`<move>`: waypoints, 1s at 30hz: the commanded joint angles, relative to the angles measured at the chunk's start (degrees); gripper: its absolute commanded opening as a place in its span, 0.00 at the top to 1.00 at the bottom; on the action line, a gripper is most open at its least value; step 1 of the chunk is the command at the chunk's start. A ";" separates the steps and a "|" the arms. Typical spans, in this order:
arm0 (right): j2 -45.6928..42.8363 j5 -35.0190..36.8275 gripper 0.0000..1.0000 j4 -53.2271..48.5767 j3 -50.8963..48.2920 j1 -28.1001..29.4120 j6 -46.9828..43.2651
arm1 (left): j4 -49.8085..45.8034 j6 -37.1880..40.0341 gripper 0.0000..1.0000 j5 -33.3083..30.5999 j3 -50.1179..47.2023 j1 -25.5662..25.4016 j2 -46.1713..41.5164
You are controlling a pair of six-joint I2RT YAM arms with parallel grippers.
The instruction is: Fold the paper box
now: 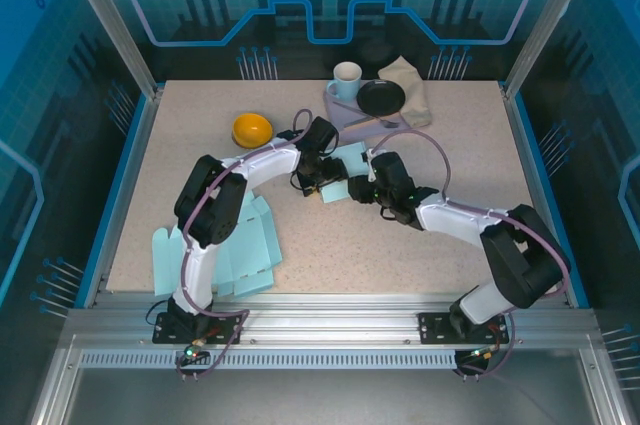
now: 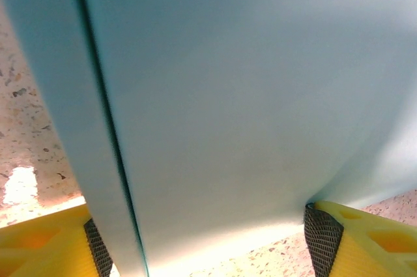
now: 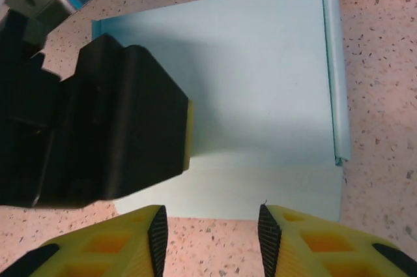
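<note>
One paper box (image 3: pixel 260 94) beyond right gripper (image 3: pixel 212 228)

Top cam overhead; wrist cams close on box (image 3: pixel 260 81).

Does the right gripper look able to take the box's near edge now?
Not yet: the right gripper is open but its fingertips are still well above the near edge of the box; the left gripper sits over it, off to one side.
</note>
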 commanded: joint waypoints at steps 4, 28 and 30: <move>1.08 -0.23 0.50 -7.29 2.31 -3.86 -4.65 | -15.98 0.01 0.21 -3.18 -1.53 -0.18 6.16; 24.78 -14.73 0.45 -16.63 26.08 -11.68 -7.74 | -19.33 0.61 0.14 -0.63 7.75 1.99 8.02; 25.75 -14.40 0.45 -18.71 27.78 -11.69 -8.79 | -19.74 1.56 0.14 -0.46 8.69 1.91 7.50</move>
